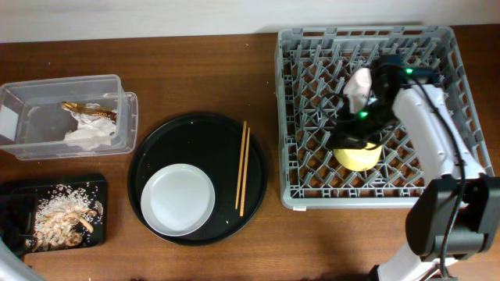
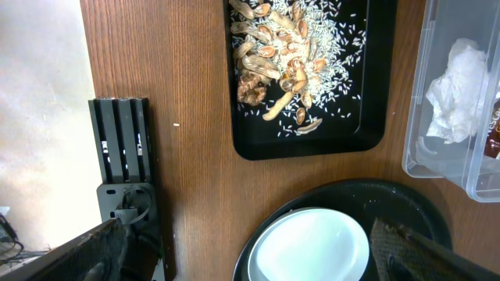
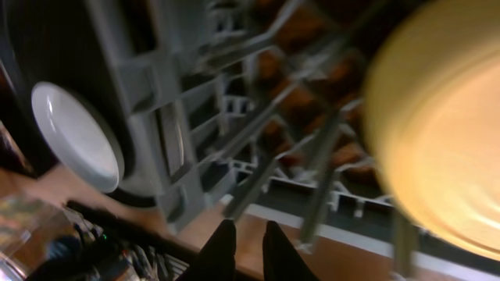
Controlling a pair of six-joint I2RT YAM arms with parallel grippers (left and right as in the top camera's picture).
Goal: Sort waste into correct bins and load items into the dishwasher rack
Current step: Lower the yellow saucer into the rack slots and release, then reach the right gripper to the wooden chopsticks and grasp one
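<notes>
The yellow saucer (image 1: pixel 359 158) sat among the pegs of the grey dishwasher rack (image 1: pixel 301 191), toward the rack's near edge, as we looked down on the wooden table (image 1: pixel 203 74). The right gripper (image 3: pixel 248 228) hung directly over it, its two dark fingers drawn almost together with only a sliver between them and nothing in their grasp; whether they touched the saucer we could not tell, the wrist view being blurred. A pale pink cup (image 1: pixel 359 84) showed in the rack just beyond the right wrist.

Left of the rack lay the large round black tray (image 1: pixel 195 134), carrying the white plate (image 1: pixel 177 199) and, to its right, the chopsticks (image 1: pixel 243 168) laid side by side. Further left, the clear tub (image 1: pixel 31 117) held the crumpled napkin (image 1: pixel 90 136) and the brown-gold wrapper (image 1: pixel 90 109); in front of it, the shallow black tray (image 1: pixel 98 234) held beige food scraps (image 1: pixel 62 220) strewn with rice. The left gripper (image 2: pixel 248 234), seen by us only from its own wrist camera, had its fingers spread wide and empty, the plate showing in the gap.
</notes>
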